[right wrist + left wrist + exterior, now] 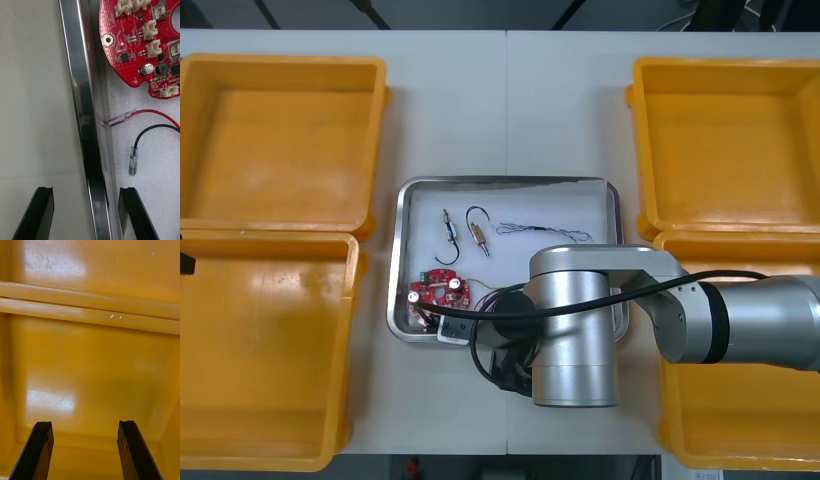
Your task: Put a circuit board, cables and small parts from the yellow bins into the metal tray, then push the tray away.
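Right wrist view: the metal tray (80, 93) presents its raised rim running lengthwise between the fingers (37, 213) of the right gripper (87, 191). The fingers stand wide apart and hold nothing. One sits outside the rim over the bare worktop (33, 112); the other sits inside, over the tray's white lining. Ahead of the inner finger lie a black cable (150, 131) and a red cable (157, 112), each with a clear end sleeve. Beyond them is the round red circuit board (146, 45), close beside the rim.

Front view: the tray sits mid-worktop between the yellow bins (280, 130). The right arm reaches across its near edge toward the near-left corner, so the straddled rim is judged to be the near one. The board occupies the near-left part of the tray. Two small metal parts (448, 226) and a twisted blue and white cable (545, 230) lie farther in. All four bins appear empty.

Assessment: loading looks complete and the push is the step in hand. The tray lies directly ahead of the right arm, which is the nearer. Open worktop extends beyond the tray to the far edge.

The left gripper (84, 425) hangs over a left bin with fingers wide apart and empty. The worktop is light and plain, with dark floor (480, 12) beyond it.
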